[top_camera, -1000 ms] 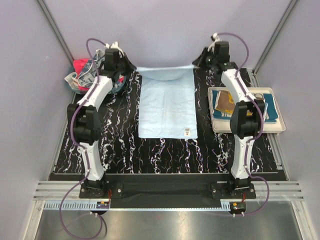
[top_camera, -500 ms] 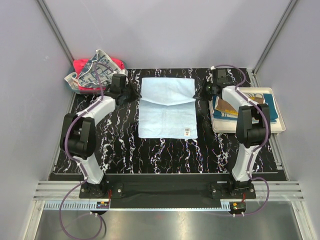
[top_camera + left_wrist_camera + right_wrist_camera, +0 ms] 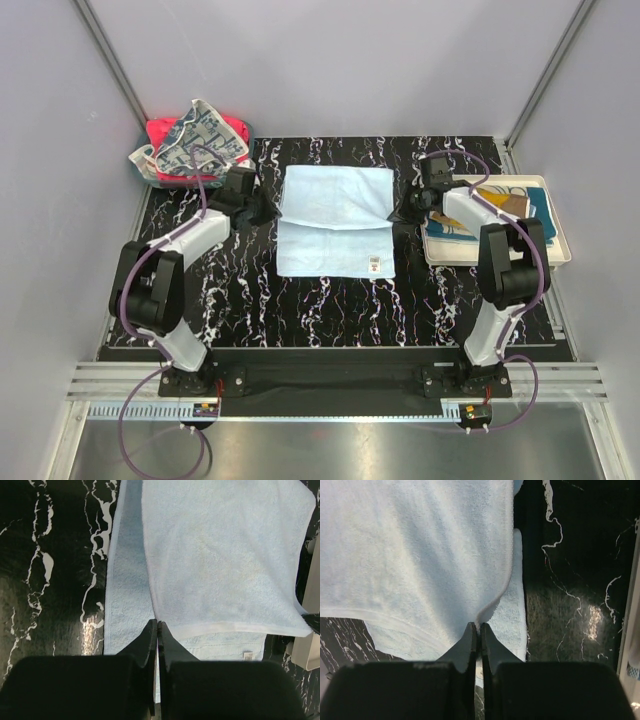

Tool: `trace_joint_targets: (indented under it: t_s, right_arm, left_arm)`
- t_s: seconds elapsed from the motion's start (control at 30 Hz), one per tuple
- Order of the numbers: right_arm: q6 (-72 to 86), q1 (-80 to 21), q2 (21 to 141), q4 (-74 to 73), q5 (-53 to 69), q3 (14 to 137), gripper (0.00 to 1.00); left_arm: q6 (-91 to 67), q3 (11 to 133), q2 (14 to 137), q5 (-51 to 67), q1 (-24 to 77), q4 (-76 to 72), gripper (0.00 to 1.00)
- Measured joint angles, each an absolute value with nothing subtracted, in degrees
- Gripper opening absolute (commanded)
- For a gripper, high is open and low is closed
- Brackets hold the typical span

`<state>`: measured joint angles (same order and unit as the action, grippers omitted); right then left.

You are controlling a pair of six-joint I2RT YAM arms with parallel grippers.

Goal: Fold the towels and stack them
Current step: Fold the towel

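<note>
1. Locate the light blue towel (image 3: 335,225) at the centre of the worktop (image 3: 250,300). It lies flat, with its long edges running from far to near.
2. Note the fold. The far part is doubled over as a flap (image 3: 335,197), and the flap's free edge crosses the towel about halfway, sagging slightly in the middle. The lower layer shows past it on the near side, with a label (image 3: 374,264) at the near right corner.
3. Check the left gripper (image 3: 268,212). It sits at the towel's left edge, fingers together and pinching the flap's corner. The left wrist view shows a strip of lower layer left of the flap.
4. Check the right gripper (image 3: 395,215). It sits at the right edge, fingers pressed together on the opposite corner, where the cloth puckers. It stands between the towel and the tray (image 3: 500,261).
5. Observe the room. Bare worktop runs from the towel's near edge to the near edge, and a narrower band runs along the far edge.
6. The tray lies at the right edge and holds a stack (image 3: 500,210) of folded towels. A loose pile (image 3: 190,140) sits at the far left corner.
</note>
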<state>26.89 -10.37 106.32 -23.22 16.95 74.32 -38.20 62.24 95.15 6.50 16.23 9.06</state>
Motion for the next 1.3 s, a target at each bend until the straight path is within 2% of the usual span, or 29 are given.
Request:
trace_joint_targets:
  t_s: [0.4, 0.57, 0.73, 0.9, 0.97, 1.03, 1.1, 1.3]
  right_arm:
    - [27.51, -11.55, 103.07, -24.6, 13.98, 73.25, 0.0]
    - [27.73, -11.57, 107.61, -27.9, 12.86, 83.02, 0.0]
    - [27.24, -11.55, 118.1, -32.38, 11.07, 104.27, 0.0]
    - [26.13, -10.9, 136.07, -38.85, 7.99, 143.57, 0.0]
    - [26.13, -10.17, 140.03, -38.44, 7.31, 153.64, 0.0]
    - [26.15, -9.08, 139.57, -36.23, 6.48, 154.63, 0.0]
    - [26.17, -8.1, 136.79, -32.29, 5.78, 150.3, 0.0]
    - [25.91, -7.84, 132.66, -27.24, 6.15, 142.41, 0.0]
  left_arm:
    - [-40.66, 58.17, 89.8, 4.12, 16.34, 10.26, 0.0]
    - [-40.84, 64.36, 93.76, 4.05, 16.34, 12.19, 0.0]
    - [-40.45, 78.76, 102.15, 3.6, 16.1, 12.49, 0.0]
    - [-37.98, 104.92, 114.59, 2.92, 14.61, 14.09, 0.0]
    - [-37.1, 115.22, 118.98, 2.85, 13.65, 14.39, 0.0]
    - [-36.21, 123.24, 121.78, 2.68, 12.47, 13.43, 0.0]
    - [-35.64, 126.1, 121.97, 2.74, 11.6, 12.27, 0.0]
    - [-34.7, 122.98, 120.84, 3.2, 11.77, 7.18, 0.0]
